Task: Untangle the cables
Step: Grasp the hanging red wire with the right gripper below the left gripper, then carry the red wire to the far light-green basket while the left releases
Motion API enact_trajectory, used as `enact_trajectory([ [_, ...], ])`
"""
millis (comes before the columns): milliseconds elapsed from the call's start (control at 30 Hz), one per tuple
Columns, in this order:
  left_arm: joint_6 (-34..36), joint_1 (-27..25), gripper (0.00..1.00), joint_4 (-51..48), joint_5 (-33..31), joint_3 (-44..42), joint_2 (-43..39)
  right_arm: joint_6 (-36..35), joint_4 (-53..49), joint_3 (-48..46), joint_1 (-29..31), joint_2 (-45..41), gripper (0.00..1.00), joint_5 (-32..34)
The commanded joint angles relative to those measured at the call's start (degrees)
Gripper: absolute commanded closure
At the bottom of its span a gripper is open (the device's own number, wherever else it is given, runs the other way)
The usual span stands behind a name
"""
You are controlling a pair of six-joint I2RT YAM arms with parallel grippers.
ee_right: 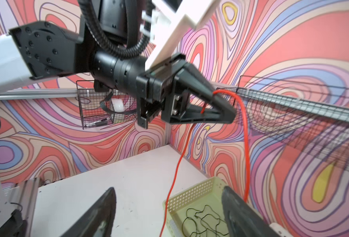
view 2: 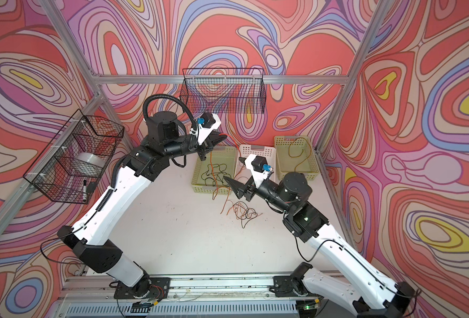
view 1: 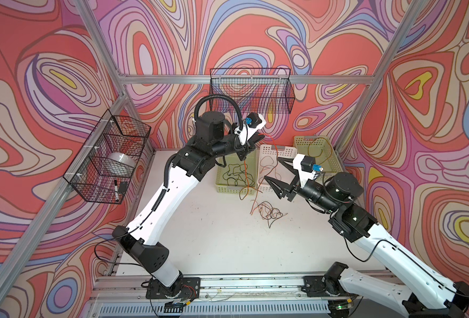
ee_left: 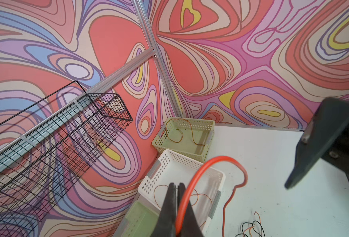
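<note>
Orange cable (ee_right: 245,143) is hanging from the left gripper (ee_right: 230,115), which is clamping down tight on it, raised over the baskets at the back. One strand is dropping past the green basket (view 1: 234,189) to the table (view 1: 200,234), where a loose tangle (view 1: 267,210) of thin cables is lying. Right gripper (view 1: 272,168) is hovering just beside, jaws spread wide, gripping nothing. Dark cable (view 1: 234,174) is sitting in that green basket, and a brown cable (view 1: 265,164) is lying in the white basket (view 1: 279,150).

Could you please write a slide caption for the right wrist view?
Left end effector holds the orange cable aloft; a dark cable lies in the green bin.
</note>
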Motion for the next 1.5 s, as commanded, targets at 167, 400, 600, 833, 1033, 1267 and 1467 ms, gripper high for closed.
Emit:
enact_trajectory([
  [167, 2.8, -0.1, 1.00, -0.7, 6.5, -1.7, -1.2, -6.6, -2.6, -2.4, -0.1, -1.1, 0.07, 14.2],
  [400, 3.2, -0.7, 1.00, 4.5, 15.6, -5.5, -2.5, -2.4, -1.6, -0.5, -0.8, 5.3, 0.02, 5.7],
  [600, 1.8, -1.4, 1.00, 9.0, 19.9, -8.1, -2.9, 2.6, 2.9, -0.7, -0.9, 9.7, 0.02, 0.4],
  [833, -2.8, -2.1, 1.00, 17.9, 21.5, -11.7, -3.5, 9.6, 13.5, -5.7, -1.7, 12.8, 0.06, -0.8],
  [1033, -6.9, -2.2, 1.00, 23.5, 21.2, -12.9, -3.6, 12.8, 17.6, -7.6, -1.9, 15.9, 0.27, -3.1],
  [1267, -6.9, -2.3, 1.00, 24.4, 18.8, -12.2, -3.3, 16.2, 23.8, -11.4, -1.9, 17.6, 0.71, -2.8],
  [1467, -6.1, -2.0, 1.00, 22.9, 16.4, -11.8, -3.1, 15.3, 22.6, -11.1, -2.3, 17.3, 1.00, -2.4],
])
